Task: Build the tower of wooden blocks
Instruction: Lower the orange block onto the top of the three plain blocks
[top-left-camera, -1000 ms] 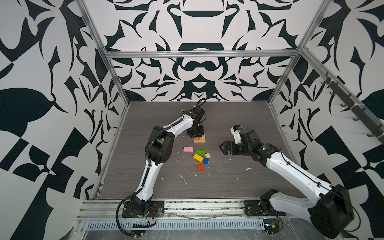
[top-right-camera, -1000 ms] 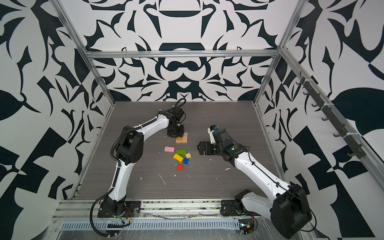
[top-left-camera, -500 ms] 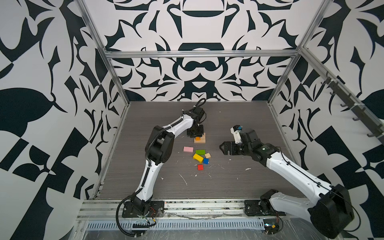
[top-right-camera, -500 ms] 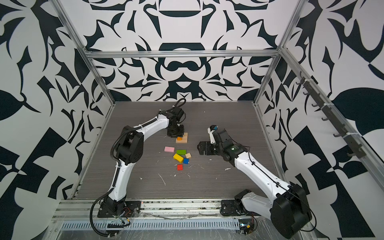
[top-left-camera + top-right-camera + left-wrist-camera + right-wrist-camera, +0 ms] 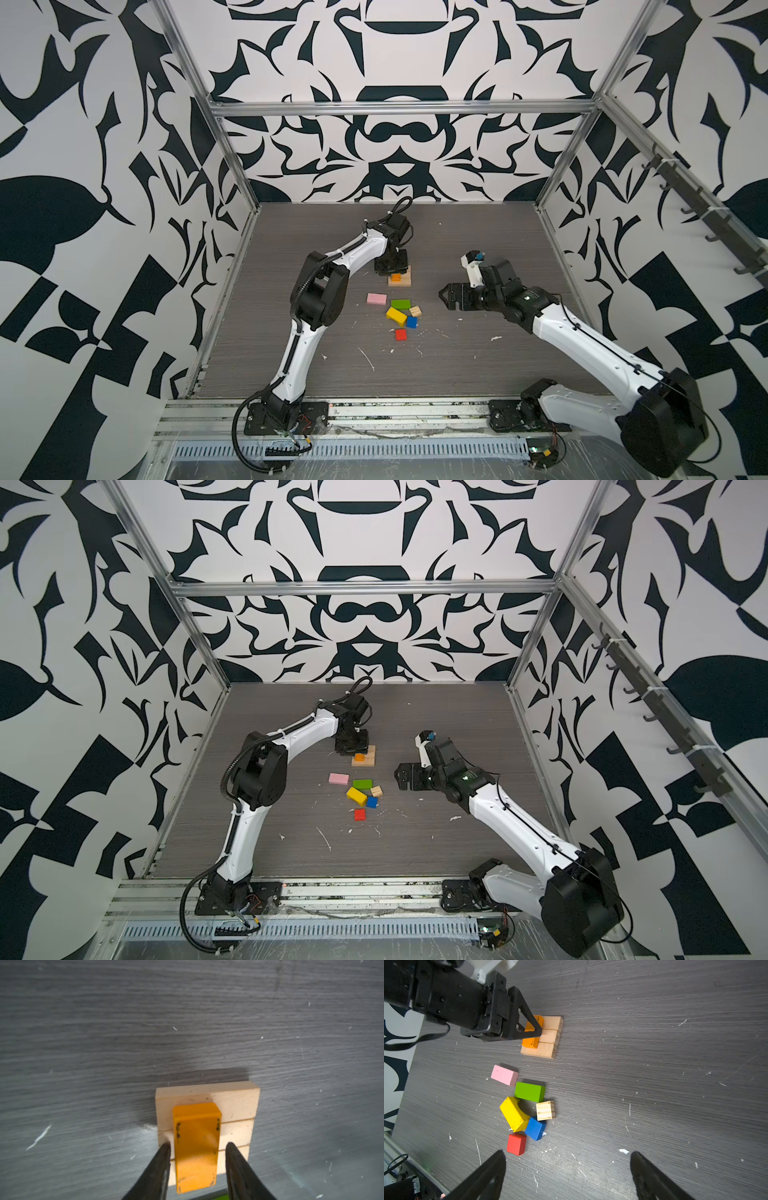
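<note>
The tan-bar base (image 5: 548,1043) carried the orange block (image 5: 195,1147). Left jaws stood slightly parted, seemingly clear of it; right jaws were wide and empty. Six loose blocks (image 5: 529,1092) lay mid-counter, unstacked.

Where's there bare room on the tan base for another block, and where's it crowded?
Bare: the strip of the three tan wooden bars right of the orange rectangular block in both top views, and the dark tabletop beyond that edge. Crowded: around the orange block, flanked by the left jaws, and the cluster of loose coloured wooden blocks.
</note>
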`<state>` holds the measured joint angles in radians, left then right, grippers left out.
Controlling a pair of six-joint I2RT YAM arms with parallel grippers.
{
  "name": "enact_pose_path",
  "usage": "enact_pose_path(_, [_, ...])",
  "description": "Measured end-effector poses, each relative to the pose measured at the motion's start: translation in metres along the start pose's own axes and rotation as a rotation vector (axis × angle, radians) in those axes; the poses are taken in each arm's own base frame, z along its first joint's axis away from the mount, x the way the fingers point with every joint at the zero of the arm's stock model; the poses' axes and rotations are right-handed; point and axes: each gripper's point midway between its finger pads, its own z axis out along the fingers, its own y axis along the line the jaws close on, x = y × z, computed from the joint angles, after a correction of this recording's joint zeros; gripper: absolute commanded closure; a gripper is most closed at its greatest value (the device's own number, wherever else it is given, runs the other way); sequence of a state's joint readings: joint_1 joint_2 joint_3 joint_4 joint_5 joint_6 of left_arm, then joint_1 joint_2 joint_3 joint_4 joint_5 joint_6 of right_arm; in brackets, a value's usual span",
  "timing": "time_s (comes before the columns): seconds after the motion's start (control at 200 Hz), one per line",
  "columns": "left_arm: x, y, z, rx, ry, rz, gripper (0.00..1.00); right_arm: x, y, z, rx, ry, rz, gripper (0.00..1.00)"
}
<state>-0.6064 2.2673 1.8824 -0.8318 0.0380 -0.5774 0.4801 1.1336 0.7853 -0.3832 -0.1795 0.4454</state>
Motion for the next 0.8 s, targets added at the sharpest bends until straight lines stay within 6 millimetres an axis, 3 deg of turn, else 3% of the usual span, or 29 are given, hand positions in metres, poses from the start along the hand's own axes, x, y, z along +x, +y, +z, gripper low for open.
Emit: enact_pose_path(0.805, [-0.0044,-0.0095,-0.0063,0.024,-0.014,0.006,0.48,0.0000,0.0000,0.0007,-0.001,-0.002,-0.001,0.03])
